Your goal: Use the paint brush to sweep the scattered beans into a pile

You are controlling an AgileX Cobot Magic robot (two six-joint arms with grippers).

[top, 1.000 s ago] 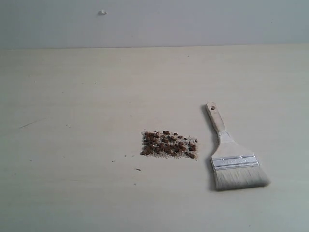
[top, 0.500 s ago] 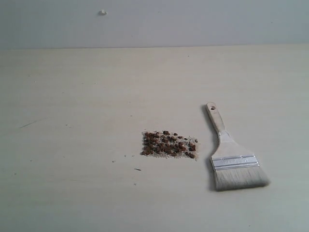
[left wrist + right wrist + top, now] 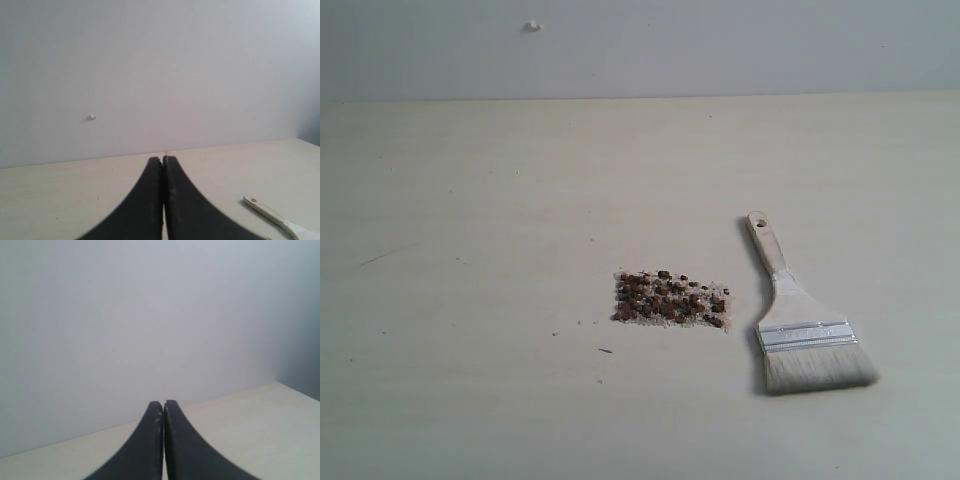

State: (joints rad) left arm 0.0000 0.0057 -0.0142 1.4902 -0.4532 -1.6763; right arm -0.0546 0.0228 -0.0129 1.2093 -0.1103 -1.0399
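1. Tabletop (image 3: 470, 200), pale cream and broad, runs back to a plain grey-white wall (image 3: 720, 50) with one small white nub (image 3: 532, 26) stuck on it.
2. Around the work area, a few dark specks (image 3: 605, 350) lie just left and near-side of the beans, and a thin faint scratch (image 3: 382, 256) sits well off to the left.
3. Here are the tiny dark reddish-brown beans (image 3: 670, 299), mixed with white grains. They sit in one compact patch near the middle of the tabletop, wider left-to-right than it is deep.
4. Just to their right lies the wide flat paint brush (image 3: 800, 320), with a light wooden handle, silver ferrule and pale bristles. A narrow strip of bare tabletop separates it from the beans.
5. Over to the left wrist view: the black left fingers (image 3: 150, 190) are pressed together with their tips meeting and hold nothing. They hang above the tabletop, aimed level at the wall, and the brush's handle end shows off to one side of them.
6. In the right wrist view, the black right fingers (image 3: 150, 435) are closed tight too, and empty. They also point toward the wall, over the far stretch of tabletop.
7. The brush lies flat with its long axis running far-to-near at a slight lean. The holed handle end points away toward the wall and a touch left, and the bristles face the near edge, a touch right.
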